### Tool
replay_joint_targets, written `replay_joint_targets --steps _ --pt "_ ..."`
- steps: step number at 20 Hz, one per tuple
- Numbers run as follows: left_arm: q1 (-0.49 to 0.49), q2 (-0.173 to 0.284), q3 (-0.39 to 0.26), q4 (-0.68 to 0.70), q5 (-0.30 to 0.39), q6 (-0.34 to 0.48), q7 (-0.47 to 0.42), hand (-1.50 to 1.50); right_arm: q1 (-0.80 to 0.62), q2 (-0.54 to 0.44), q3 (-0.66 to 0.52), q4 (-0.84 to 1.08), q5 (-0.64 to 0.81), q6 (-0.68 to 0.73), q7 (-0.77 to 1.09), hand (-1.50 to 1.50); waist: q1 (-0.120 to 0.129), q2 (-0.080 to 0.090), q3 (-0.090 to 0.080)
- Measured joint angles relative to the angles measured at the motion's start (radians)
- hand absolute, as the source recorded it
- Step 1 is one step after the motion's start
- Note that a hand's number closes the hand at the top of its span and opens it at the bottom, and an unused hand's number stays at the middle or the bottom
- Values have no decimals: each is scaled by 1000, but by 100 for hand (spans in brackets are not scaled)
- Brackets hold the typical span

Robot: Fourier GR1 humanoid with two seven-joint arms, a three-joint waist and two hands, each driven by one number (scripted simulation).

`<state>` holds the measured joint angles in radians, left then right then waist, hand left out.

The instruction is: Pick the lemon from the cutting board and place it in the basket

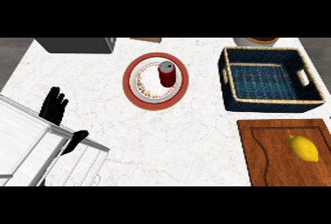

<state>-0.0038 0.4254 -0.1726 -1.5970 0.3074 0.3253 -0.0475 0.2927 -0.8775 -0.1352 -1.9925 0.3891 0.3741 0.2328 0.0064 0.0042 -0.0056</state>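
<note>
A yellow lemon (303,148) lies on the brown wooden cutting board (271,153) at the lower right. Just beyond the board stands a dark blue woven basket (231,94) with a pale rim and nothing inside it. My left hand (54,106) shows at the left edge, fingers straight and pointing up, thumb lower down, far from the lemon. It holds nothing. My right hand is out of sight.
A red-rimmed plate (145,96) with a dark red can (167,73) standing on it sits at the counter's middle back. A grey appliance (74,44) stands at the back left. A white shelf-like unit (32,144) fills the lower left.
</note>
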Motion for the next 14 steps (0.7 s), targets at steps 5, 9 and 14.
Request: replay_joint_targets --steps 5,9,14 --pt "3 2 -3 2 1 4 9 0 6 60 46 42 85 -49 -59 -150 -2 0 1" --pt "0 1 -4 -1 5 7 23 0 -28 88 60 118 146 -86 -97 -150 1 3 0" --pt "-3 3 -15 18 11 -4 -6 0 -65 136 92 163 205 -112 -106 -150 0 -1 4"
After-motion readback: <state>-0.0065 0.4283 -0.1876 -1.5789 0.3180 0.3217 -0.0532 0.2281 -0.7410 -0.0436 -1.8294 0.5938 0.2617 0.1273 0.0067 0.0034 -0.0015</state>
